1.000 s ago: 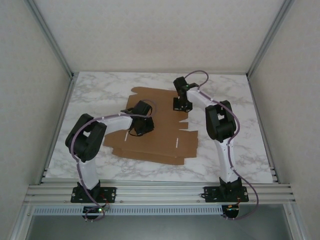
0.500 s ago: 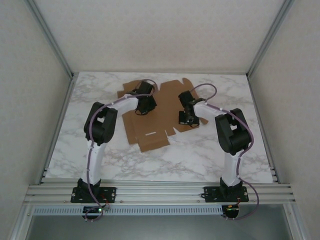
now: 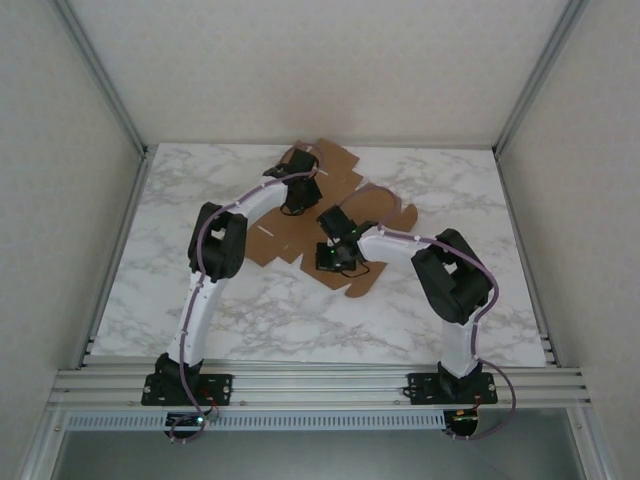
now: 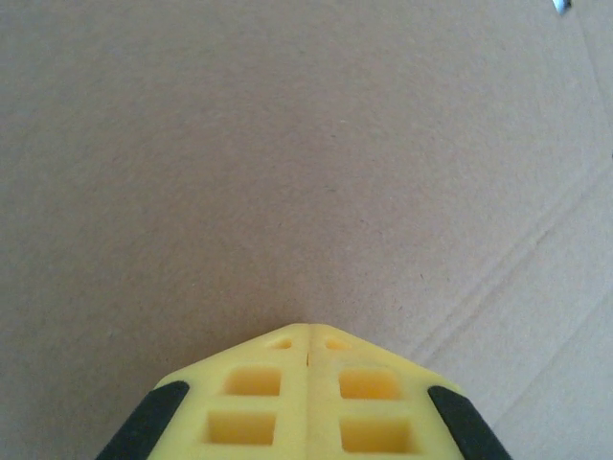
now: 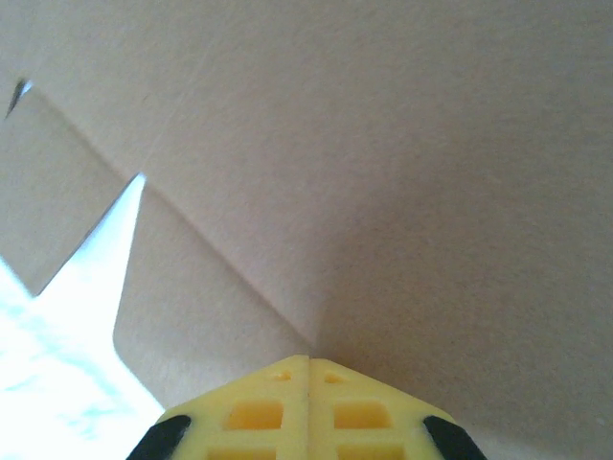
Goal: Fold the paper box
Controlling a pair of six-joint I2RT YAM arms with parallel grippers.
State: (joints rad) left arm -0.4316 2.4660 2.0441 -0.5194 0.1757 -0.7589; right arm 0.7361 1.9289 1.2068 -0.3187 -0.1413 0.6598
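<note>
The paper box (image 3: pixel 385 212) lies as a flat brown die-cut sheet on the marble table, turned askew at the back centre. My left gripper (image 3: pixel 298 200) is stretched far back over the sheet's rear part. In the left wrist view its yellow fingers (image 4: pixel 268 383) are shut, tips (image 4: pixel 308 328) down on plain cardboard (image 4: pixel 287 144) beside crease lines. My right gripper (image 3: pixel 336 258) sits on the sheet's near part. In the right wrist view it is shut too, tips (image 5: pixel 308 360) at a crease of the cardboard (image 5: pixel 431 144) near a notched flap edge.
White marble table (image 3: pixel 470 190) surrounds the sheet, with bare surface left, right and in front. Metal frame posts (image 3: pixel 110 90) and pale walls close the sides and back. An aluminium rail (image 3: pixel 320 385) carrying the arm bases runs along the near edge.
The sheet has turned and slid toward the back of the table. My left gripper reached further back with it. My right gripper swung left and nearer. Both stayed shut.
</note>
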